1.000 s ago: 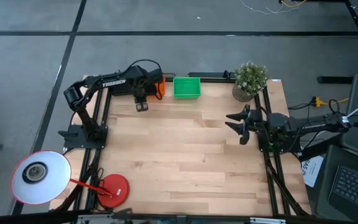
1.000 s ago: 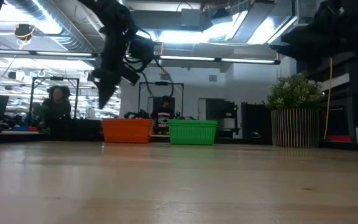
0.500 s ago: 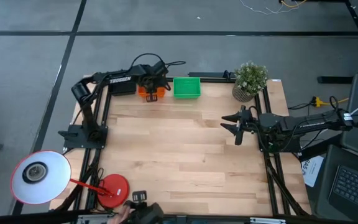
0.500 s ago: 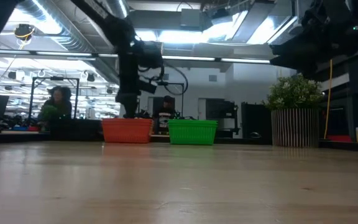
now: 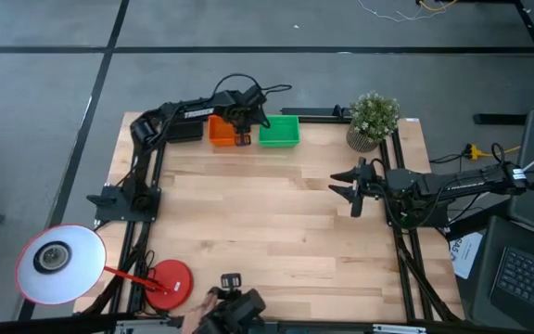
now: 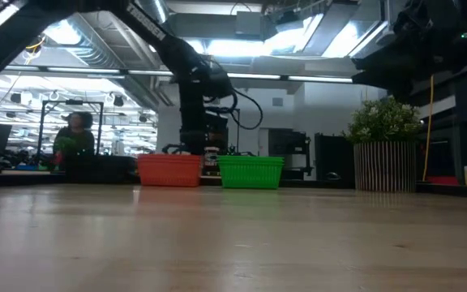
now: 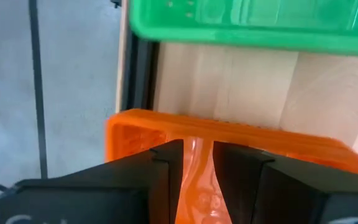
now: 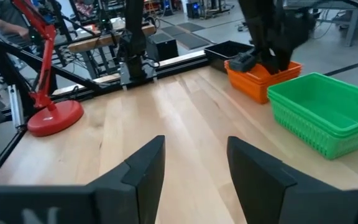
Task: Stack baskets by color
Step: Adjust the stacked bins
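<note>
An orange basket [image 5: 221,133] and a green basket [image 5: 279,130] stand side by side on their bottoms at the table's far edge. A black basket [image 8: 230,48] sits just beyond the orange one in the right wrist view. My left gripper [image 5: 242,127] points steeply down over the orange basket's end next to the green one. Its fingers [image 7: 160,171] stand a little apart, and orange shows through the gap. My right gripper [image 5: 350,190] hangs open and level above the table's right side, with nothing between its fingers. My left gripper stands at the orange basket's rim [image 7: 241,134] on the side facing the green basket, coming from above. Its fingertips are hidden by its own fingers and by the basket's wall, so I cannot tell whether they touch it. The basket rests on the table.
A potted plant [image 5: 374,119] stands at the far right corner. A red lamp base [image 5: 168,281] with a white lamp head [image 5: 58,264] is at the near left. A hand with a dark device [image 5: 230,306] shows at the near edge. Bare wood [image 5: 267,223] fills the middle.
My left gripper has travelled along the far edge toward the table's right and come down onto the orange basket, tipping further downward. Its finger gap looks the same. A hand with a dark device has come into view at the near edge.
</note>
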